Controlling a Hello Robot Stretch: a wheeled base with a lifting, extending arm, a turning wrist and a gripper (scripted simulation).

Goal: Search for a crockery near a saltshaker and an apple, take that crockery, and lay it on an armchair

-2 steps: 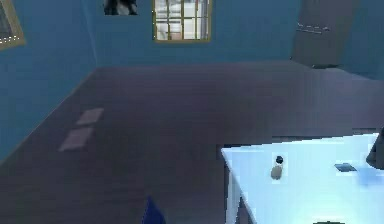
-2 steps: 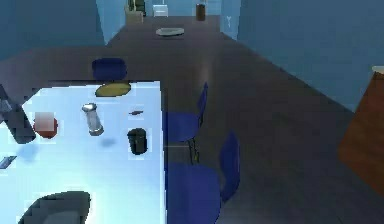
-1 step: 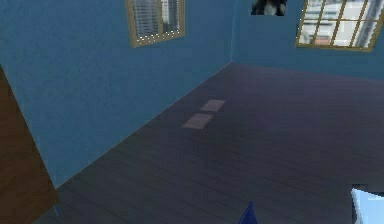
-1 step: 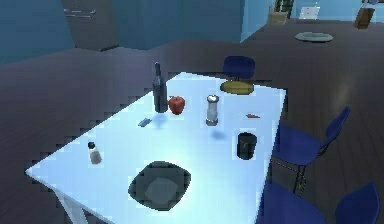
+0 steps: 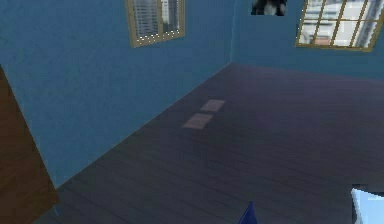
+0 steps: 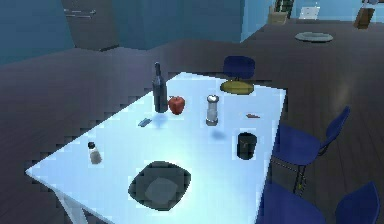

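A white rectangular surface (image 6: 100,160) carries the things, with blue padded chairs (image 6: 300,145) along its right edge. A dark shallow dish with rounded corners (image 6: 160,184) lies by the near edge. A tall dark glass bottle (image 6: 159,88) stands toward the far left corner. A dark cylindrical cup (image 6: 246,144) stands near the right edge, close to a clear metal-capped saltshaker (image 6: 212,109) mid-surface. A round red apple (image 6: 177,104) sits just beside the bottle. The gripper's state cannot be told.
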